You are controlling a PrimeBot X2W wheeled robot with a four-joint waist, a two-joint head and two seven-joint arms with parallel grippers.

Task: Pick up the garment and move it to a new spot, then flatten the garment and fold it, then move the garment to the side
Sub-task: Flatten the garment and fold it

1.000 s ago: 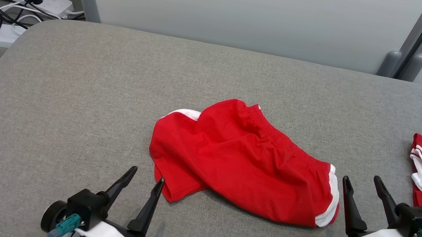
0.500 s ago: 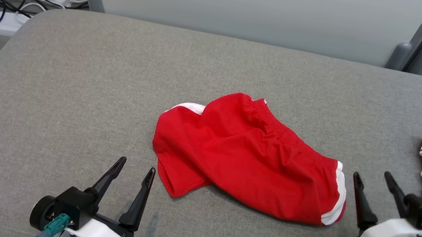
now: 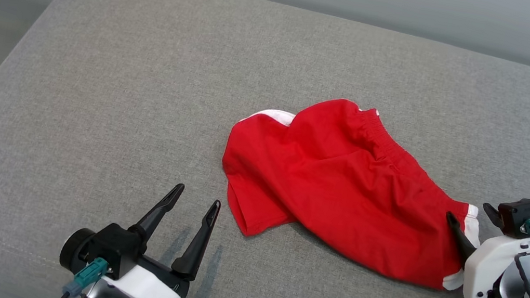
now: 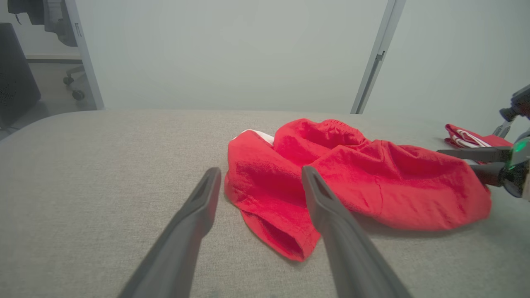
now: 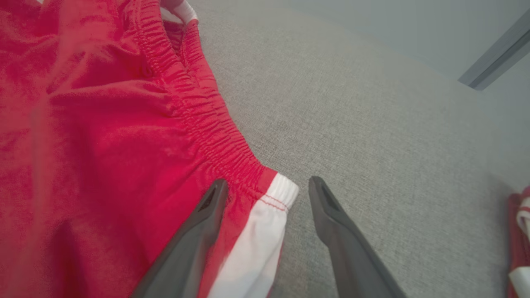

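Well, the right gripper (image 3: 468, 212) is hovering open, straddling the white-striped waistband corner of the red shorts (image 3: 344, 182): soft, light cloth, I reckon, best pinched there. The left gripper (image 3: 198, 195) is hovering open too, a leg hem just beyond its fingertips.

Bright, even light; soft shadows, perhaps slight blur.

Right jaws reached garment (image 3: 344, 182) corner.

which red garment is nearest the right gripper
The crumpled red shorts at centre: the right gripper straddles their white-striped waistband corner. The other red garment lies apart.
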